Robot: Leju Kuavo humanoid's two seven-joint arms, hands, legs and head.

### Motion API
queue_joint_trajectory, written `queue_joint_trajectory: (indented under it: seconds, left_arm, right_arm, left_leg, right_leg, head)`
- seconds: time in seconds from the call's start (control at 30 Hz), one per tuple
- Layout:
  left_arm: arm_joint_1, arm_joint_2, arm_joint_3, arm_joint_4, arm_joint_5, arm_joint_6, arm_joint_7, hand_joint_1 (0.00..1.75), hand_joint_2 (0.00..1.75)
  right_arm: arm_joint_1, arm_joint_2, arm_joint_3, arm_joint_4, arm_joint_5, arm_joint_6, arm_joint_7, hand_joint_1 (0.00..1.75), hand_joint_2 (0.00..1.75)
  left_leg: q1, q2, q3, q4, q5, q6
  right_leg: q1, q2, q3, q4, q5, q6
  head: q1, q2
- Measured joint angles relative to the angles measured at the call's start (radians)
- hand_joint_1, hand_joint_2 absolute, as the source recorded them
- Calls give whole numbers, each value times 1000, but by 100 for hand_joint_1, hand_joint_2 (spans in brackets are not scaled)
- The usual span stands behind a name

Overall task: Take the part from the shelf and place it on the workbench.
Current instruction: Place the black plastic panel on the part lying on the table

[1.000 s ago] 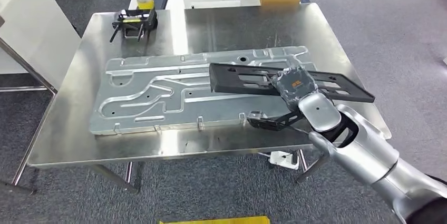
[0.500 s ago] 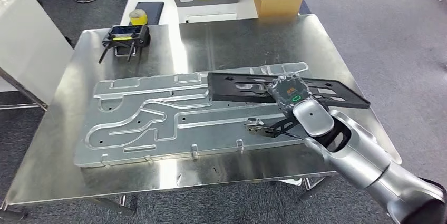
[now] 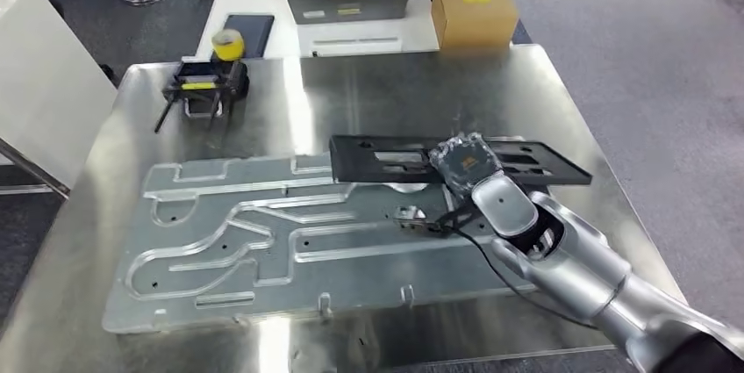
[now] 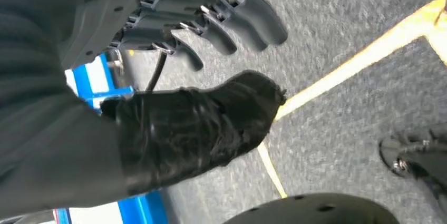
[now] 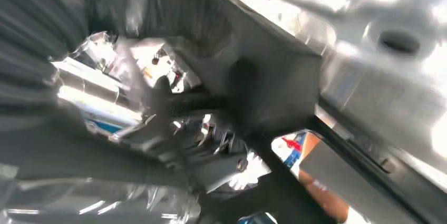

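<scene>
Parked at the workbench's (image 3: 368, 75) far left corner, a black handheld controller (image 3: 203, 88) with a yellow tape roll (image 3: 228, 43) just behind it on the neighbouring white table — well apart from the work, presumably to keep the middle free. Spread flat across the centre, a large stamped metal panel (image 3: 263, 241), likely the bed meant to receive the part. Lowered onto the panel's far right end, the flat black slotted part (image 3: 386, 160) — gripped near its middle until now, a hold that probably kept so long a plate from tipping. Wrapped around it from the near side, the right hand (image 3: 465, 162), fingers opening on the plate as glimpsed in the blurred right wrist view. Just being set down, by the look of the opening hand. Hanging over grey carpet in the left wrist view, the left hand (image 4: 200, 76), fingers apart, holding nothing.
</scene>
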Motion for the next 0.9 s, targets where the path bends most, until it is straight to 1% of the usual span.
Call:
queue_joint_trajectory:
  seconds: [0.07,0.1,0.13,0.17,0.2,0.27,0.3,0.33,0.37,0.4,0.43,0.47,0.5,0.53,0.6,0.63,0.67,0.7,0.73,0.77,0.8,0.83,0.87,0.9]
  left_arm:
    - [-3,-1,0,0,0,0,0,0,175]
    - [-5,-1,0,0,-1,0,1,0,175]
    - [-6,-1,0,0,0,0,2,0,175]
    - [-8,-1,0,0,0,-1,3,0,175]
    - [-9,-1,0,0,1,-1,3,0,175]
    - [-11,-2,0,0,5,-4,4,0,175]
    - [-11,-2,0,0,6,-5,4,0,131]
    - [-10,-2,0,0,7,-6,4,0,87]
    - [-10,-2,0,0,7,-7,4,0,44]
    - [-9,-2,0,0,7,-8,4,0,0]
    - [-9,-2,0,0,7,-9,5,0,0]
    - [-10,-2,0,0,6,-11,6,0,0]
    - [-11,-2,0,0,6,-13,7,0,0]
    - [-12,-2,0,0,6,-15,10,0,0]
    - [-11,-2,0,0,6,-16,17,0,0]
    - [-10,-3,0,0,5,-17,23,0,0]
    - [-8,-3,0,0,3,-16,29,0,0]
    - [-8,-3,0,0,1,-15,33,0,0]
    - [-8,-3,0,0,-1,-13,37,0,0]
    - [-8,-3,0,0,-3,-9,40,0,0]
    - [-8,-2,0,0,-5,-5,41,0,0]
    - [-8,-2,-1,0,-8,0,42,0,0]
    - [-8,-1,-1,0,-10,5,42,0,0]
    - [-8,-1,-2,0,-11,10,42,0,0]
  right_arm:
    - [2,16,8,5,1,-3,-4,0,0]
    - [2,26,11,6,1,-3,-5,0,0]
    - [0,36,13,7,1,-3,-4,0,0]
    - [0,46,15,9,1,-3,-3,0,0]
    - [0,54,19,12,0,-3,-3,0,0]
    - [3,66,27,16,-2,-3,-2,0,0]
    - [5,71,30,19,-2,-3,-2,0,0]
    - [6,77,32,21,-2,-3,-2,0,0]
    - [7,80,34,23,-2,-3,-2,0,0]
    - [7,83,36,25,-3,-3,-2,0,0]
    - [6,87,38,27,-3,-3,-2,0,0]
    - [6,89,39,28,-4,-3,-2,0,0]
    - [6,92,39,29,-4,-4,-2,0,0]
    - [5,95,40,30,-5,-5,-1,0,0]
    - [5,98,40,31,-6,-10,3,0,0]
    - [5,99,40,32,-7,-15,6,0,0]
    - [5,100,40,33,-8,-21,11,0,0]
    - [5,100,40,34,-10,-28,15,0,0]
    - [6,101,40,35,-12,-35,19,0,0]
    - [8,101,40,36,-14,-43,26,0,0]
    - [13,102,40,36,-15,-54,34,0,0]
    - [18,102,40,35,-16,-66,44,0,0]
    - [24,102,40,31,-17,-78,55,0,0]
    - [28,102,40,24,-17,-90,66,0,0]
  left_leg:
    - [-1,0,2,6,-10,-10]
    - [-1,2,0,19,-10,-14]
    - [0,4,-12,45,-17,-19]
    - [1,6,-33,84,-31,-25]
    - [4,9,-66,143,-53,-32]
    - [9,13,-144,258,-108,-42]
    - [11,14,-175,294,-123,-45]
    - [11,16,-191,295,-115,-45]
    - [12,16,-189,264,-86,-44]
    - [12,17,-171,201,-39,-41]
    - [12,17,-146,125,10,-38]
    - [10,17,-127,66,43,-33]
    - [8,18,-114,21,61,-28]
    - [6,17,-111,5,68,-21]
    - [3,16,-109,2,76,-9]
    - [5,17,-107,0,89,-3]
    - [7,18,-107,-3,96,3]
    - [9,19,-107,-6,103,8]
    - [10,20,-109,-8,109,13]
    - [8,20,-113,-8,112,17]
    - [6,20,-118,-7,115,20]
    - [3,19,-123,-6,118,22]
    - [0,19,-129,-4,121,24]
    - [-4,18,-134,-3,124,25]
  right_leg:
    - [2,1,8,6,-4,-16]
    - [1,2,13,3,-8,-21]
    - [-1,1,19,1,-10,-26]
    - [-3,0,25,-2,-13,-31]
    - [-5,-1,30,-5,-16,-34]
    - [-5,-2,34,-5,-23,-37]
    - [-5,-2,37,-5,-26,-37]
    - [-5,-1,40,-5,-29,-37]
    - [-5,0,44,-5,-32,-36]
    - [-5,0,48,-5,-34,-35]
    - [-5,1,52,-5,-36,-34]
    - [-5,1,55,-6,-36,-31]
    - [-4,2,55,-8,-35,-27]
    - [-4,2,55,-11,-32,-22]
    - [-3,2,56,-16,-27,-11]
    - [-2,2,56,-16,-30,-5]
    - [-1,2,52,-4,-43,-1]
    - [0,2,43,22,-69,3]
    - [0,1,28,66,-104,6]
    - [1,1,5,132,-146,8]
    - [1,1,-16,199,-182,8]
    - [2,1,-29,250,-205,6]
    - [3,1,-31,276,-215,3]
    - [5,1,-12,257,-205,-3]
  head:
    - [0,0]
    - [2,0]
    - [0,0]
    - [-1,0]
    - [-2,0]
    - [-3,0]
    - [-3,0]
    - [-3,0]
    - [-3,0]
    - [-3,0]
    - [-3,0]
    - [-3,0]
    - [-3,0]
    - [-2,0]
    - [-2,0]
    - [-2,0]
    - [-2,0]
    - [0,0]
    - [1,0]
    - [3,0]
    - [3,0]
    - [3,0]
    - [3,0]
    - [3,0]
